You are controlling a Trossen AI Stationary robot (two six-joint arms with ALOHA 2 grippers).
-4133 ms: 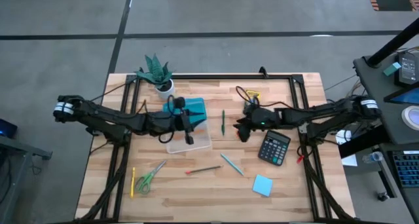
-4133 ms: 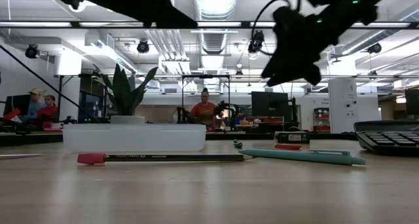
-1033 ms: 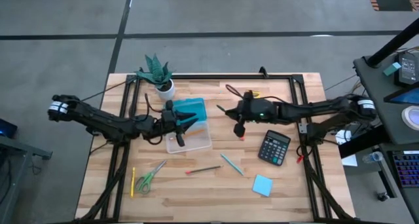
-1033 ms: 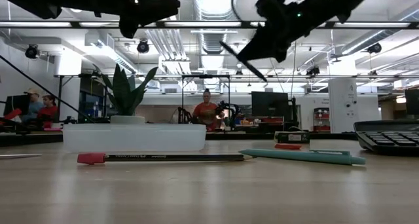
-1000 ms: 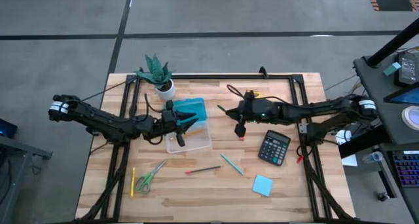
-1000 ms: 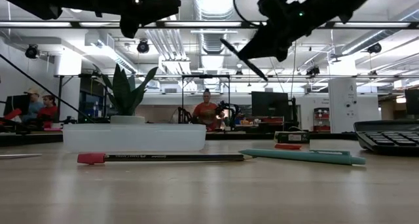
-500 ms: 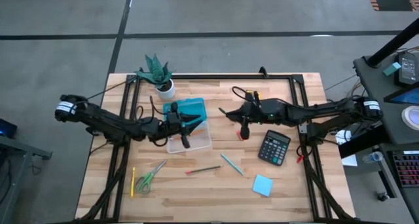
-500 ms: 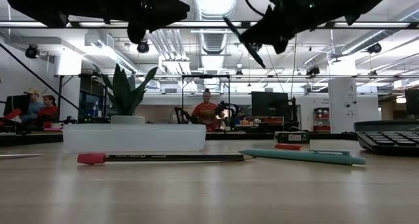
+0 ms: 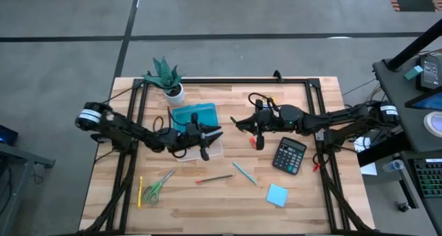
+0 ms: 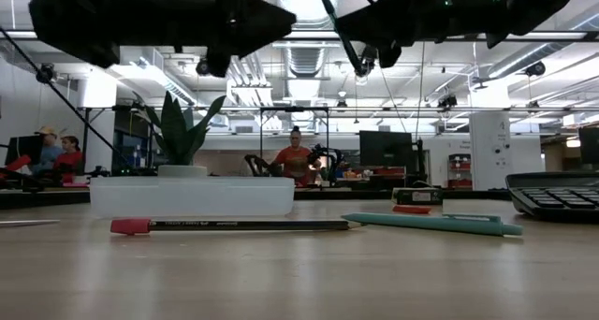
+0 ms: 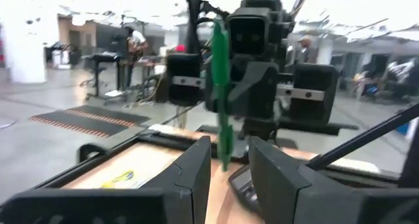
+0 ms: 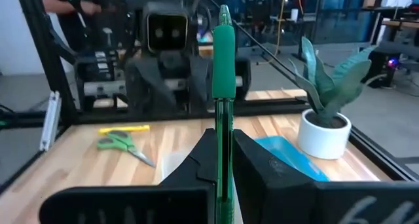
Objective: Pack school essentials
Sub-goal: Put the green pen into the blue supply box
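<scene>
Wooden table [image 9: 304,201] is carrying everything. Clear tray [image 10: 192,196] is sitting left of centre with the blue case [image 9: 195,114] at its back edge, potted plant [image 9: 166,77] behind that. Calculator [image 9: 289,155] is lying right of centre; its key legends are too small to read.

Left gripper [image 9: 213,134] is hovering over the tray's right edge, fingers parted with a narrow gap, gripping nothing. Right gripper [image 9: 243,123] is hanging above the bare wood between tray and calculator, facing the left one, fingers closed on a green pen [image 12: 222,86] that is standing up between them.

On the front half, well apart: green-handled scissors [image 9: 157,188] beside a yellow pencil [image 9: 140,192], red-ended black pencil, teal pen [image 10: 432,225], blue sticky pad [image 9: 277,194]. Yellow crayon box [image 9: 266,99] is mostly hidden behind the right arm. No writing is legible anywhere.
</scene>
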